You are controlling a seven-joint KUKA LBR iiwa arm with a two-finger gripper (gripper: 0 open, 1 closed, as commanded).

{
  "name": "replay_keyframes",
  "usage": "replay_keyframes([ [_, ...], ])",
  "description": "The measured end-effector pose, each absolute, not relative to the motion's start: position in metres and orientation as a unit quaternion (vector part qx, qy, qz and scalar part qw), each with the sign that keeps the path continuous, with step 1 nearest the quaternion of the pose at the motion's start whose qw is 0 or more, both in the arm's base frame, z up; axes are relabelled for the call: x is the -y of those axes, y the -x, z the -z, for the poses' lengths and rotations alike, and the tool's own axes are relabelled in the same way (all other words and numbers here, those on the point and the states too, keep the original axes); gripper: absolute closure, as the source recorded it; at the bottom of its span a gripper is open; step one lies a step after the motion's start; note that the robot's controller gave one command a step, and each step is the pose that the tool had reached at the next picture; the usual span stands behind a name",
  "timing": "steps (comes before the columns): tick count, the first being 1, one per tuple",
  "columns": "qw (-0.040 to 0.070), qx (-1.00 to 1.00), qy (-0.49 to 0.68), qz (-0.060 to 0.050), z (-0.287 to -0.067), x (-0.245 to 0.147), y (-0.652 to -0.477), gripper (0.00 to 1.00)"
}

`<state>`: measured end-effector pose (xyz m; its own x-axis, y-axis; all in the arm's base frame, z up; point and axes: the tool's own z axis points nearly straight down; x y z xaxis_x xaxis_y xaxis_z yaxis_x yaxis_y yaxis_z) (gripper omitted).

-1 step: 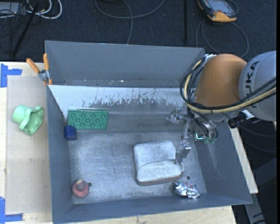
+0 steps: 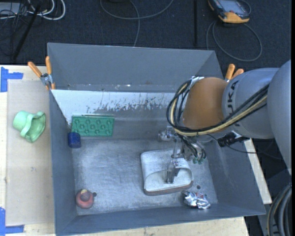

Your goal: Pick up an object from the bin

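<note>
My gripper (image 2: 171, 174) reaches down from the orange-covered wrist at the right of the bin. It stands over the right half of a pale grey flat slab with rounded corners (image 2: 155, 167), which lies on the bin's floor right of the middle. Its tip looks to be at or just above the slab's top. A crumpled ball of silver foil (image 2: 197, 199) lies just below and to the right of the slab, near the bin's front right corner.
A green studded plate (image 2: 92, 127) leans at the foot of the back wall on the left, with a small blue piece (image 2: 74, 140) beside it. A small reddish round thing (image 2: 85, 198) sits in the front left corner. The arm and its cables overhang the right wall.
</note>
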<state>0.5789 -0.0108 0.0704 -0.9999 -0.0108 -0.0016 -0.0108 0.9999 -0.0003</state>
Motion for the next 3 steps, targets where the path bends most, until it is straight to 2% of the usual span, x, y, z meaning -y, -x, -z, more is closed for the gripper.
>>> replay_keyframes([
  [1, 0.001, -1.0, 0.006, 0.001, -0.101, 0.069, -0.577, 0.0],
  [2, -0.001, -1.0, -0.004, -0.002, -0.112, -0.002, -0.567, 0.0],
  [3, -0.008, -1.0, -0.016, 0.004, -0.075, -0.018, -0.592, 0.0],
])
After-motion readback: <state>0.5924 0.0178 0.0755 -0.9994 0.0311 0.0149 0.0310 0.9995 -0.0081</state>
